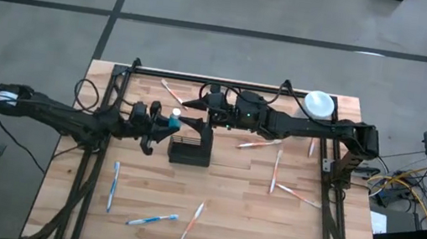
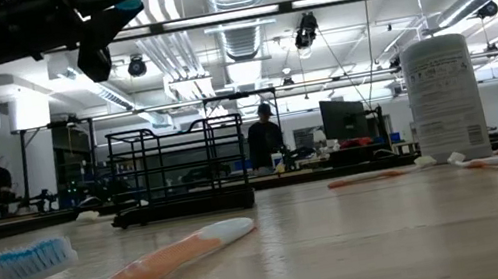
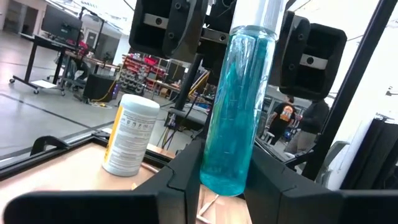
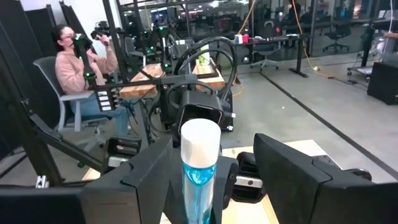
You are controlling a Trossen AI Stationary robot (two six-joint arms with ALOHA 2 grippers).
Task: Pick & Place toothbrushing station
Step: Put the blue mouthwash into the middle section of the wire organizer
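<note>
- Being gripped upright by the left gripper (image 1: pixel 169 121): a blue bottle (image 1: pixel 175 116).
- Being straddled at its cap by the right gripper (image 1: pixel 190 104), jaws half open.
- Being kept at 5 o'clock from the bottle: the basket (image 1: pixel 190 151).

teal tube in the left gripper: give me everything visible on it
The teal tube is a slim cylinder, looking like clear plastic, filled with translucent blue-green liquid, closed by a white cap at one end. The left gripper holds it upright, its dark fingers clamping the tube's lower end from both sides. It is up in the air, just left of the black wire basket, not touching it. The right gripper, fingers half open, hovers at the cap without gripping it.
</note>
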